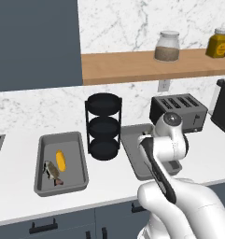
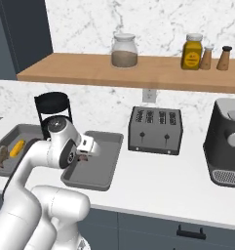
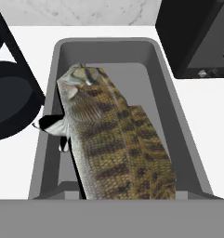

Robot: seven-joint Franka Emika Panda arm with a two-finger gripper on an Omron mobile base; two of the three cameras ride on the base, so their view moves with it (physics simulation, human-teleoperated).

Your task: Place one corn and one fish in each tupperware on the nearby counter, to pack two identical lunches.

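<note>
The end effector is clamped partway on a fish hanging just above the empty right tray – best lowered close to the tray floor before release, so it lands flat – the corn-and-fish tray lies off to its left.

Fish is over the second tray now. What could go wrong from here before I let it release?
The fish hangs in the gripper above the right tupperware, near its left side; released off-centre, it might land on the rim beside the black rack. Also, this tray shows no corn, while the left tupperware already holds one corn and fish.
</note>
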